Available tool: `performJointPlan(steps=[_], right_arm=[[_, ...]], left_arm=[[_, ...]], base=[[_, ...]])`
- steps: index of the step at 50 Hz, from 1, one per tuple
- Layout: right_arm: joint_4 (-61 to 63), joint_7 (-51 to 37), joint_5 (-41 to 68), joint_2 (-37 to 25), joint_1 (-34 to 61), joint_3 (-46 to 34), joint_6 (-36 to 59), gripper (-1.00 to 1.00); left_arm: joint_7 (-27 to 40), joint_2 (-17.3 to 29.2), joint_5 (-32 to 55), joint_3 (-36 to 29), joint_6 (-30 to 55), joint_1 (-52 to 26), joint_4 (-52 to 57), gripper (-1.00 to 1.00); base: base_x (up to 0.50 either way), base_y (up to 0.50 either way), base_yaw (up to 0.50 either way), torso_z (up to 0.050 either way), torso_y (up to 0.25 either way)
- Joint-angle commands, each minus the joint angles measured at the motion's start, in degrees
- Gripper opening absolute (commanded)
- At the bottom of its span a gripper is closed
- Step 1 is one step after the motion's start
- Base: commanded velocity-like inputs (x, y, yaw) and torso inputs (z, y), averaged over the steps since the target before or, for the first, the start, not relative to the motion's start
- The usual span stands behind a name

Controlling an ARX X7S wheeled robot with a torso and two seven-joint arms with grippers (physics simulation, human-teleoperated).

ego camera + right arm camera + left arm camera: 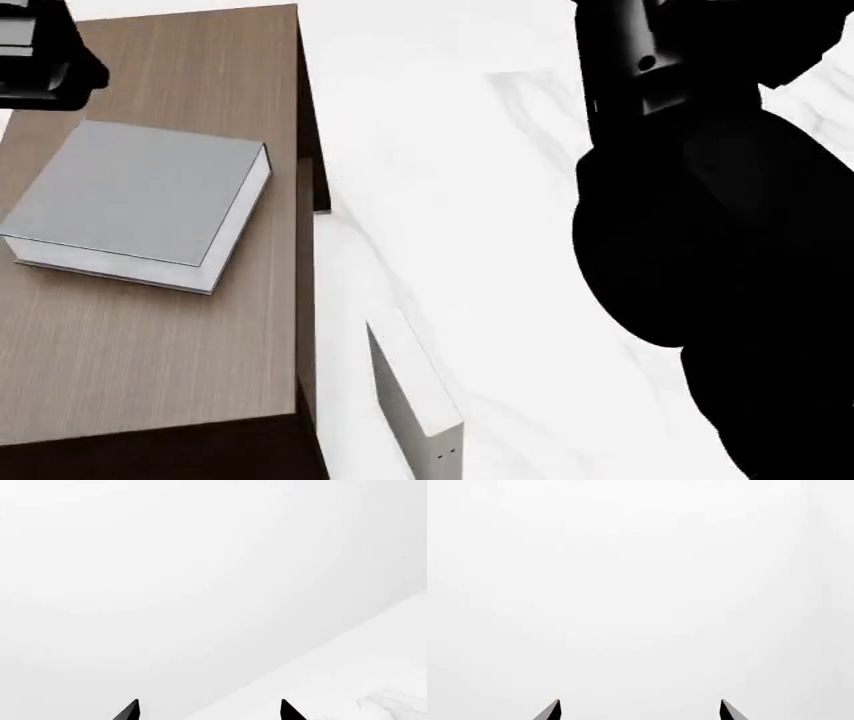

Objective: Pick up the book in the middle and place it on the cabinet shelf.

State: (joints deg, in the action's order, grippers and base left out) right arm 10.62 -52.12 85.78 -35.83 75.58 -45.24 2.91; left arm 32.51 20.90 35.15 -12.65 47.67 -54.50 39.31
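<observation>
The grey book (140, 195) with a white page block lies flat on the brown wood-grain cabinet shelf (147, 350) at the left of the head view. No gripper touches it. My left gripper (640, 711) is open and empty; its two dark fingertips (552, 711) stand wide apart before a blank white surface. My right gripper (209, 711) is also open and empty, its fingertips (131, 711) apart over white marble. A black part of the left arm (40, 50) shows at the head view's top left corner.
A pale off-white binder-like book (414, 395) with small dots on its edge stands on the white marble surface (467, 200) right of the cabinet. My black right arm (721, 220) fills the head view's right side.
</observation>
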Motion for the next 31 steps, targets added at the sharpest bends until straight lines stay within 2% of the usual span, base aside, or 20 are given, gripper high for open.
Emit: performJointPlan(steps=[1,4,10,31], right_arm=[[2.6,-6.9,-10.8,-4.2,16.8,-3.4,11.5,1.00],[4.9,-9.0,-13.1,-5.7,18.8,-3.2,12.5,1.00],[5.6,-9.7,-12.7,-7.0,21.2,-2.2,13.7,1.00],[6.4,-9.5,-13.2,-7.1,17.4,-2.0,11.4,1.00]], left_arm=[[-2.0,-2.2,0.5,-2.2,5.6,-21.6,-9.1,1.00],[-3.3,-3.2,0.1,-3.0,5.5,-26.4,-12.7,1.00],[-3.8,-4.0,-0.2,-4.1,5.6,-30.1,-14.0,1.00],[-4.0,-3.2,-0.9,-5.5,4.1,-28.7,-13.7,1.00]], base=[[0.00,0.00,0.00,0.000,0.000],[0.00,0.00,0.00,0.000,0.000],[0.00,0.00,0.00,0.000,0.000],[0.00,0.00,0.00,0.000,0.000]])
